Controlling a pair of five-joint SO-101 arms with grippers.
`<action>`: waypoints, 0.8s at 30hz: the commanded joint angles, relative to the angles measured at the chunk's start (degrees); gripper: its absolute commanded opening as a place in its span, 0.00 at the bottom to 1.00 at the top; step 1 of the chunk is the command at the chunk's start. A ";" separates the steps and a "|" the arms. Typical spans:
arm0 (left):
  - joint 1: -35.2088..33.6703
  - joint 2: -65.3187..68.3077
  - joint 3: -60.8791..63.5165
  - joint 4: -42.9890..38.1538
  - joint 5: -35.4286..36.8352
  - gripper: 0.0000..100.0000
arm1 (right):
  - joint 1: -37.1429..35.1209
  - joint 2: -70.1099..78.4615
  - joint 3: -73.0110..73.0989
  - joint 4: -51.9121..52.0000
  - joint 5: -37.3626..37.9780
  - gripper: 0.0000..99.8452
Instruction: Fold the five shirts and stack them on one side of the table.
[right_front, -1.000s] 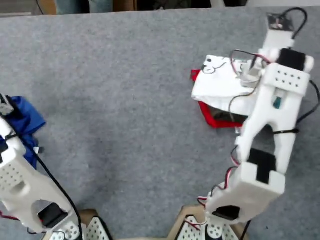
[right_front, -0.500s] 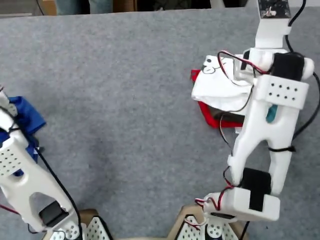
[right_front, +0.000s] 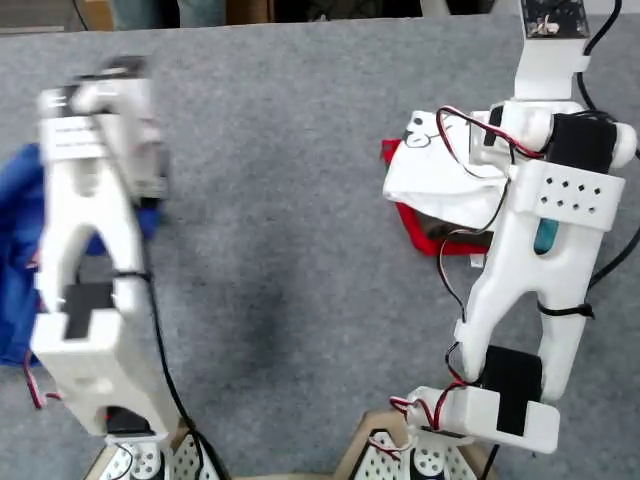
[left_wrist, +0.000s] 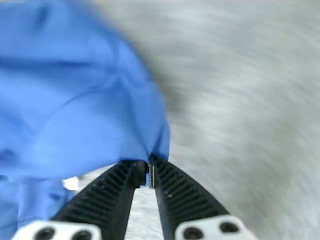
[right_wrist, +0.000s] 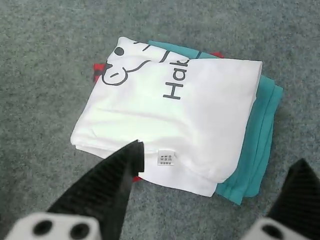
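My left gripper (left_wrist: 150, 169) is shut on an edge of the blue shirt (left_wrist: 75, 100), which hangs crumpled from the fingertips. In the high view the blue shirt (right_front: 20, 250) trails down the table's left side, partly behind the left arm (right_front: 90, 230). A folded white shirt (right_wrist: 170, 115) with black print tops a stack on a teal shirt (right_wrist: 260, 145) and a red shirt (right_wrist: 98, 67). My right gripper (right_wrist: 215, 175) hovers open above that stack, holding nothing. The high view shows the white shirt (right_front: 430, 170) and red shirt (right_front: 420, 230) at the right, partly hidden by the right arm.
Grey carpet-like table cover (right_front: 280, 200) spans the middle between the arms. The right arm (right_front: 540, 250) stands tall over the stack's right part. Both arm bases sit at the near edge.
The left arm swung from the left edge in toward the middle, pulling the blue shirt with it. The right arm straightened and rose slightly over the stack.
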 joint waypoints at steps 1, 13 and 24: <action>15.60 -9.32 2.51 0.44 -0.62 0.03 | -0.35 -2.59 -2.77 -2.73 -2.90 0.43; 34.77 -30.24 13.32 0.44 -2.99 0.20 | -3.69 -2.07 -2.24 -5.10 -4.13 0.43; 15.78 -33.49 23.69 0.53 -1.93 0.26 | -10.11 -2.51 -2.59 3.52 -4.13 0.43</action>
